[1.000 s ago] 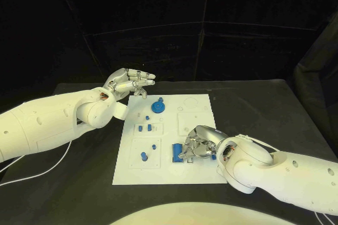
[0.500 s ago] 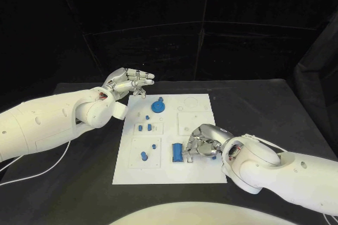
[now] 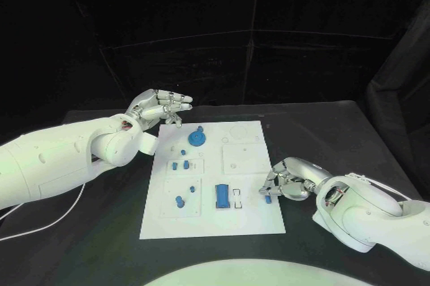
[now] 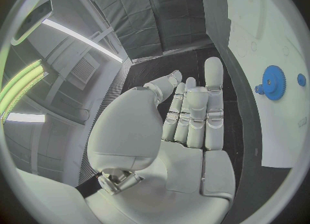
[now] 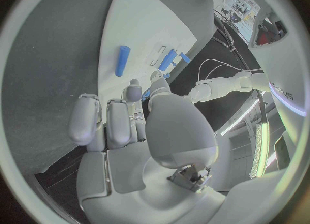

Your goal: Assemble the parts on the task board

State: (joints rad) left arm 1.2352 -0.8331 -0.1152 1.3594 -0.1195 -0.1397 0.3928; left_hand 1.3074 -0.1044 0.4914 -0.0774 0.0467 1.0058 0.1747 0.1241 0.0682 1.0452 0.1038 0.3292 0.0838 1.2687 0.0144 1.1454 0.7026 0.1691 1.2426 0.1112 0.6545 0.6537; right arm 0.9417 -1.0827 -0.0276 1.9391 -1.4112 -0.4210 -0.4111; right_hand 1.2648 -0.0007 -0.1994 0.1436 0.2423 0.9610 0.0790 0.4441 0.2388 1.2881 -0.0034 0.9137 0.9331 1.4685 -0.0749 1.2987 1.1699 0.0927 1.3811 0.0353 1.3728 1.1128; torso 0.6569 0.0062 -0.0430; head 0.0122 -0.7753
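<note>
Both arms are bulky, smooth white shells. Each ends in a silver, segmented hand: left hand (image 3: 160,106), right hand (image 3: 288,181). A thin white cable (image 3: 45,221) trails from the left arm.

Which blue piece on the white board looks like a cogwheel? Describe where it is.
Start at the white task board in the middle of the black table. Near its far end, close to the left hand, lies the blue gear. It alone is wide and round; its neighbours are small pegs and bars.

The white task board (image 3: 247,174) lies flat. A blue gear (image 3: 196,137) sits near its far end; a blue block (image 3: 220,195) lies nearer, and a small peg (image 3: 267,199), apparently loose, lies at its right edge.
</note>
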